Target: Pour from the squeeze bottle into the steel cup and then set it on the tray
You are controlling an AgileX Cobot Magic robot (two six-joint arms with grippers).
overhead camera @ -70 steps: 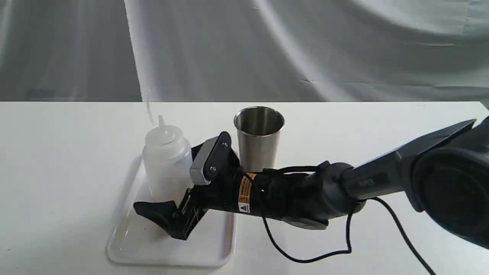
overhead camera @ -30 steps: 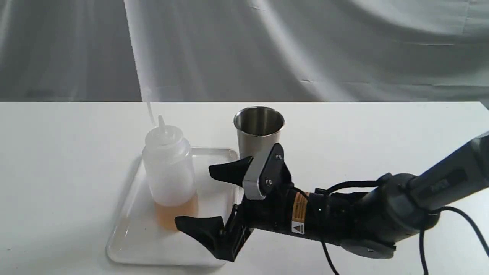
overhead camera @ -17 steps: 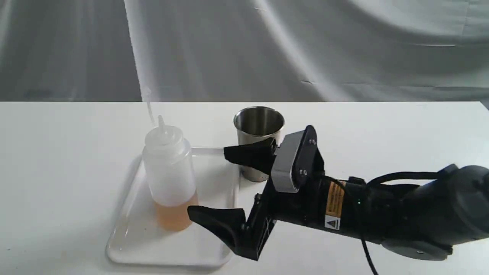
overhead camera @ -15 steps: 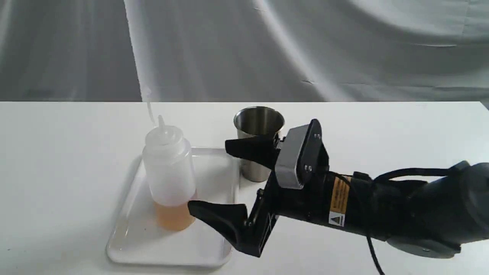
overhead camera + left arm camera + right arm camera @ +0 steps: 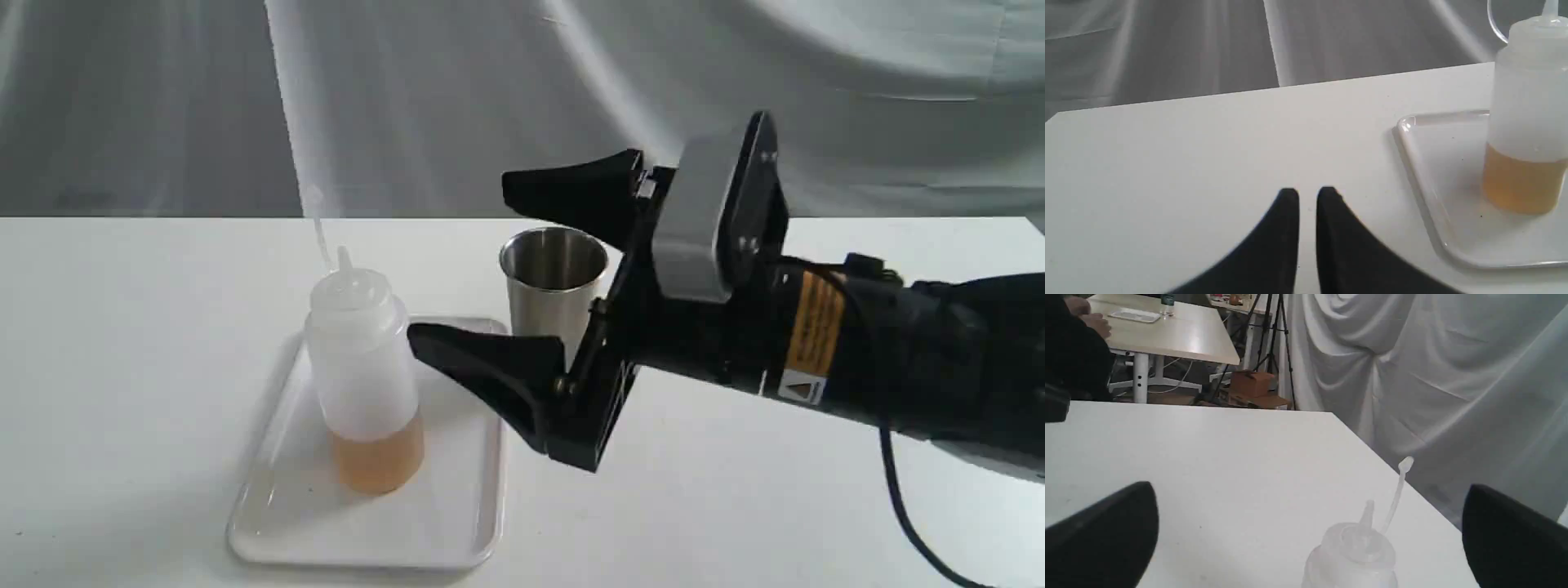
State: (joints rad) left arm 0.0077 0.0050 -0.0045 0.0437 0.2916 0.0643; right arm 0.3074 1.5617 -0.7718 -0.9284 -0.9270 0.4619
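On the white table point(image 5: 122, 367), the biggest thing is the right arm, reaching from the right with its gripper point(image 5: 459, 255) lifted off the surface, fingers spread wide and holding nothing. The tray point(image 5: 269, 539) lies to its left, with the squeeze bottle point(image 5: 363, 359) standing on it, a band of amber liquid at its foot. The bottle's long axis is upright, nozzle up, and it lies leftward from the open fingers; the lower fingertip is just beside its shoulder, seemingly apart from it. The steel cup point(image 5: 551, 302) stands on the table behind that gripper, just beside the tray's far right corner. The left gripper point(image 5: 1307, 194), fingers nearly together and empty, hovers over bare table on the tray's other side, so the right arm looks nearer. An orange and white sticker point(image 5: 804, 351) on the right wrist is too small to read; the bottle carries no writing.
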